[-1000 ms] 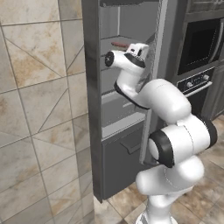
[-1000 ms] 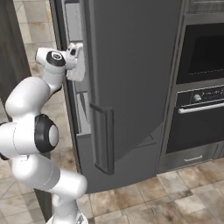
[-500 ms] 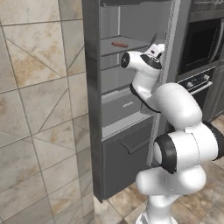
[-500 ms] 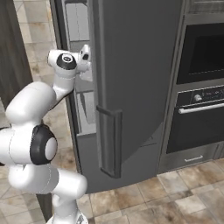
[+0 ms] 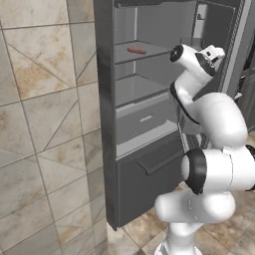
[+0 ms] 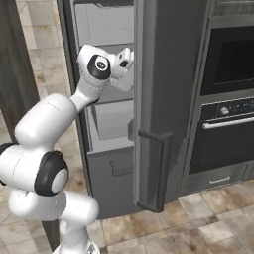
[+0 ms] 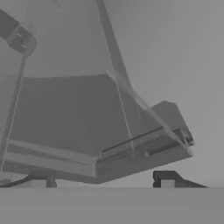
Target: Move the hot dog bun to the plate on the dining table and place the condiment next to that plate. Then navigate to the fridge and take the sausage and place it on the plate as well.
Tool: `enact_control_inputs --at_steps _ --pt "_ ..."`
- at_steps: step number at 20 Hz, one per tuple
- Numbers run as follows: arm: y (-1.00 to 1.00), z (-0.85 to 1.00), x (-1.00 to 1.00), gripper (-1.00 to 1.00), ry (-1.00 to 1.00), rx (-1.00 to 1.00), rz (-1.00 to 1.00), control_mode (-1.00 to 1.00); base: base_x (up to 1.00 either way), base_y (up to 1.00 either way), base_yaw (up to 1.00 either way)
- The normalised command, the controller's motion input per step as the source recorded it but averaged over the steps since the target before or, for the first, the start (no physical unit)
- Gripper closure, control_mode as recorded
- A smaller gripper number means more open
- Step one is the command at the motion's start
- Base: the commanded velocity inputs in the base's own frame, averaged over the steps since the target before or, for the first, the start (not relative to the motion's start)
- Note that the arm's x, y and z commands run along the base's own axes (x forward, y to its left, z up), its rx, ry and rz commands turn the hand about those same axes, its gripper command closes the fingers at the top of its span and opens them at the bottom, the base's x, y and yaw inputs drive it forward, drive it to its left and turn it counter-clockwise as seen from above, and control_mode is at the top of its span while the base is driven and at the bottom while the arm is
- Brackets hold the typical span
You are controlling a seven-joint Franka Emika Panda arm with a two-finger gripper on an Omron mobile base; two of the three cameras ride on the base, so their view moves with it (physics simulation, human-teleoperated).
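Fridge [image 5: 107,124] open | sausage [image 5: 136,51] lies on upper shelf [image 5: 142,56], untouched | your hand [image 5: 215,51] sits well right of it near the door [image 6: 166,99], fingers apart, holding nothing | risk: you clip the door or shelf edge swinging back in.

Open fridge, pale grey inner shelves — one item on the upper shelf.

The tall dark grey slab-sided fridge [image 5: 105,124] stands with its door swung open; its upper pale grey shelf [image 5: 144,53] carries a thin straight reddish-brown sausage [image 5: 136,50], lying flat near the shelf's left part, close to the front edge. The shelf below [image 5: 142,92] sits above a pale grey drawer [image 5: 144,119] — its contents cannot be told. The fridge rests on a beige-brown tiled floor [image 5: 219,234].
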Motion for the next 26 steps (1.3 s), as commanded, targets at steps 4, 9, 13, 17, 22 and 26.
enact_control_inputs --at_steps 4,9,13,17,22,26 --pt "-1.0 0.1 0.0 -1.0 -0.01 0.23 -0.01 -1.0 0.0 0.0 0.0" --pt "-1.0 0.02 0.08 -1.0 -0.03 0.24 0.0 -1.0 0.0 0.0 0.0" --pt "-1.0 0.0 0.22 -1.0 -0.07 0.22 0.0 -1.0 0.0 0.0 0.0" --pt "-0.39 0.07 -0.21 -1.0 -0.17 0.13 -0.05 -1.0 0.0 0.0 0.0" --pt "0.54 -0.03 -0.69 -1.0 -0.11 0.06 -0.02 -1.0 0.0 0.0 0.0" --pt "1.0 -0.19 -0.49 -1.0 -0.04 0.0 0.0 -1.0 0.0 0.0 0.0"
